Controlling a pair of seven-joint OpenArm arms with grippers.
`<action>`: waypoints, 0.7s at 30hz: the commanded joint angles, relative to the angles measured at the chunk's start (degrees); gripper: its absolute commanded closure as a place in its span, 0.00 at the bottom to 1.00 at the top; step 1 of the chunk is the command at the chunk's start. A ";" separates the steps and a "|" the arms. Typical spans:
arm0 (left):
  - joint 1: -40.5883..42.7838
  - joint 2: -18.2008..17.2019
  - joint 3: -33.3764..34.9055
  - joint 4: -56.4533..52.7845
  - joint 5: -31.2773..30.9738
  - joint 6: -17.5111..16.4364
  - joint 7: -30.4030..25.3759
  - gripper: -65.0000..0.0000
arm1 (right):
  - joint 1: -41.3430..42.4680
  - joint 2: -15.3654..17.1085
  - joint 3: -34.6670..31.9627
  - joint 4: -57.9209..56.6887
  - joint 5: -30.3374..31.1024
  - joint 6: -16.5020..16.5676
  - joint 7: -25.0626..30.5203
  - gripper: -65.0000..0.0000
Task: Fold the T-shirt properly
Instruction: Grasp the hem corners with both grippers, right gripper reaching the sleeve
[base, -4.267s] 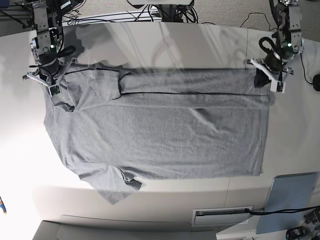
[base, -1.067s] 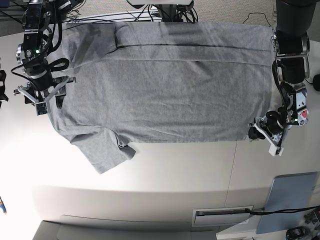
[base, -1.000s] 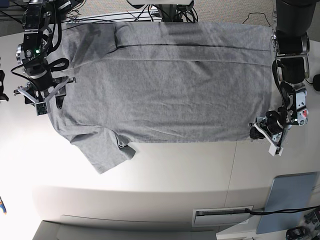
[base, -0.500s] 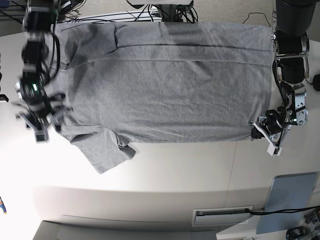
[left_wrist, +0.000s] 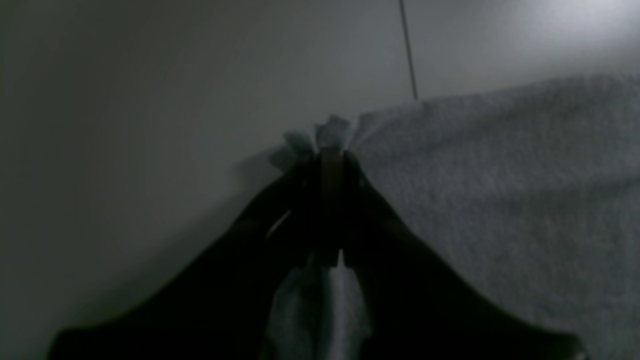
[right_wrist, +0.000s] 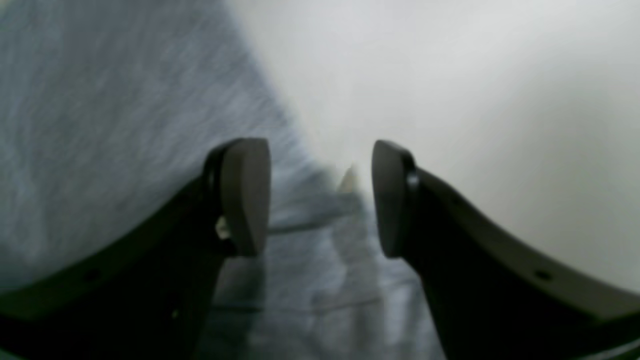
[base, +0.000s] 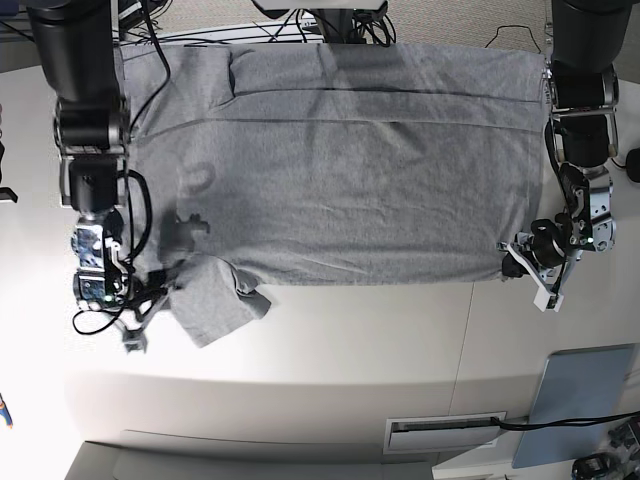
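The heather-grey T-shirt (base: 340, 170) lies spread flat on the white table (base: 350, 340), plain side up, with one sleeve (base: 215, 305) sticking out at the lower left. My left gripper (base: 517, 266) is shut on the shirt's near hem corner; the left wrist view shows the jaws (left_wrist: 327, 150) pinching bunched fabric (left_wrist: 500, 200). My right gripper (base: 148, 312) is open, low beside the sleeve. In the right wrist view its fingertips (right_wrist: 245, 195) straddle the sleeve's edge (right_wrist: 340, 220), gripper (right_wrist: 320, 197) empty. No lettering shows.
A grey flat panel (base: 580, 400) lies at the table's near right corner, next to a white slotted box (base: 445, 432). Cables (base: 300, 25) run along the far edge. A dark object (base: 632, 165) sits at the right edge. A table seam (base: 465, 330) runs near the left gripper.
My right arm has swung down the shirt's left side from the shoulder area to the sleeve. My left gripper has moved from the shirt's far edge to the hem corner. The shirt has shifted toward the table's far edge.
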 joint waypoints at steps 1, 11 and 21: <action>-1.03 -0.79 -0.04 0.37 0.98 0.17 1.09 1.00 | 2.54 0.24 0.22 -0.44 0.09 0.00 0.57 0.51; -1.03 -0.76 -0.04 0.37 0.94 0.20 0.52 1.00 | 2.32 -0.44 0.22 -2.78 -0.24 0.59 0.92 0.73; -0.87 -0.87 -0.04 1.95 0.92 0.17 -2.16 1.00 | 2.25 -0.44 0.22 3.17 -0.68 0.55 2.75 1.00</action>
